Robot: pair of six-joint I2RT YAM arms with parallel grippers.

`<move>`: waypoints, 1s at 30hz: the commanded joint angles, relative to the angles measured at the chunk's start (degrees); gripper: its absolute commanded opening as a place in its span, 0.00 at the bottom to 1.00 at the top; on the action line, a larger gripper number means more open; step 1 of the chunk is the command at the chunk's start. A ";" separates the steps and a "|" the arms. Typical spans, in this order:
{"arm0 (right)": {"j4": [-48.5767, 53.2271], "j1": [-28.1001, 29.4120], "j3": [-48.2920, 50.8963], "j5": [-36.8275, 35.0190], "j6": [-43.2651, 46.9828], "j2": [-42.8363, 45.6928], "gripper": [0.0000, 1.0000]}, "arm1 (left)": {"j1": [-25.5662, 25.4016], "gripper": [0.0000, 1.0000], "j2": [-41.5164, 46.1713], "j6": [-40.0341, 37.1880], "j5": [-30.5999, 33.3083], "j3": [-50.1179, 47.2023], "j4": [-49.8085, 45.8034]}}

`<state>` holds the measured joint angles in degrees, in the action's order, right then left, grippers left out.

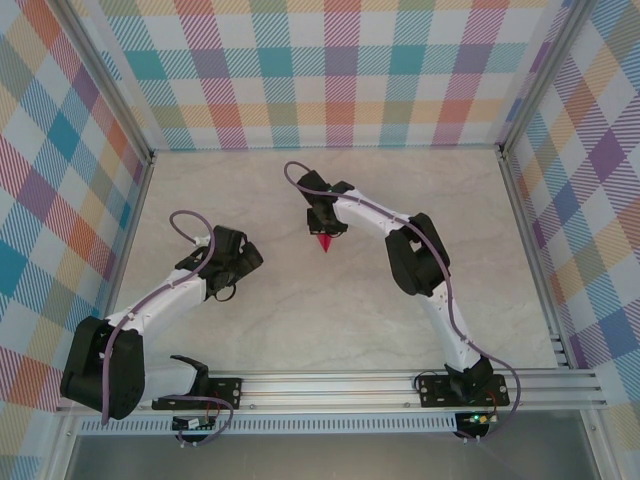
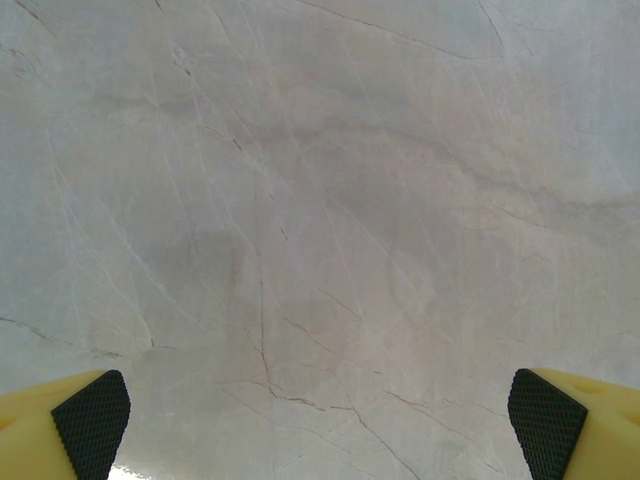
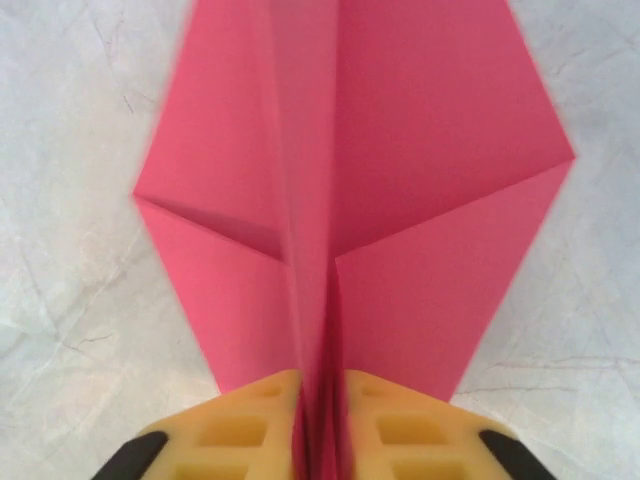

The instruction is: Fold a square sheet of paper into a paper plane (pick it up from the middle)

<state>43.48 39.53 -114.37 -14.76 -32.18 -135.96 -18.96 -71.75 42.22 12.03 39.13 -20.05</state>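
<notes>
Pale marble-look table (image 1: 300, 330), thin dark veins running all over it. Just twelve o'clock of centre, there's the pink paper plane (image 1: 323, 244); whether it touches the top, can't tell. Metal rail (image 1: 330, 385) along the six o'clock edge.

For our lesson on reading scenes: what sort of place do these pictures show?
Probably a robotics test cell, not a home or classroom: a left arm and right arm bolted to an aluminium rail at a marble-look table, boxed in by plaid-patterned walls.

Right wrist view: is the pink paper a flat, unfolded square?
No, the paper plane has a centre ridge and folded wings, gripped by the right tool.
</notes>
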 commanded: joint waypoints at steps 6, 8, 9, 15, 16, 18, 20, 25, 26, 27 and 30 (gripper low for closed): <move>3.70 0.02 -0.54 1.79 0.86 9.76 0.43 | 1.03 1.00 2.34 -4.20 1.73 4.75 -5.98; 3.12 -0.06 1.56 0.08 1.89 14.32 0.50 | 1.20 1.00 3.18 -5.23 3.10 6.03 -6.70; 2.89 -0.24 3.00 -1.06 2.26 16.61 0.52 | 1.36 1.00 3.63 -5.86 3.78 6.69 -6.93; -3.34 -3.72 16.31 -8.41 4.00 31.47 0.71 | 3.08 1.00 5.23 -10.67 6.28 9.57 -6.40; -4.87 -4.90 19.57 -9.47 4.27 34.00 0.75 | 3.46 1.00 5.32 -11.98 6.41 9.82 -5.74; -7.91 -7.42 25.08 -10.35 5.13 38.62 0.84 | 4.13 1.00 5.47 -14.22 6.49 9.58 -3.42; -10.35 -9.97 30.51 -11.54 6.41 42.90 0.93 | 4.72 1.00 5.67 -16.08 7.11 8.95 -1.00; -14.47 -16.49 42.53 -16.84 7.79 51.56 1.00 | 6.88 1.00 6.56 -19.59 10.91 4.88 7.62; -15.33 -18.07 44.79 -17.83 7.56 53.34 1.00 | 7.33 1.00 6.79 -20.38 12.01 3.63 9.29; -16.71 -19.40 47.76 -19.14 7.48 55.02 1.00 | 7.82 1.00 7.24 -21.08 13.24 2.35 11.26; -22.94 -23.31 56.56 -20.66 7.14 60.37 1.00 | 9.56 1.00 8.58 -23.39 13.75 -1.79 16.08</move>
<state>27.79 18.46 -62.61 -31.46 -25.80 -80.49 -11.53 -64.99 22.76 22.70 40.38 -10.72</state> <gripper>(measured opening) 0.999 0.998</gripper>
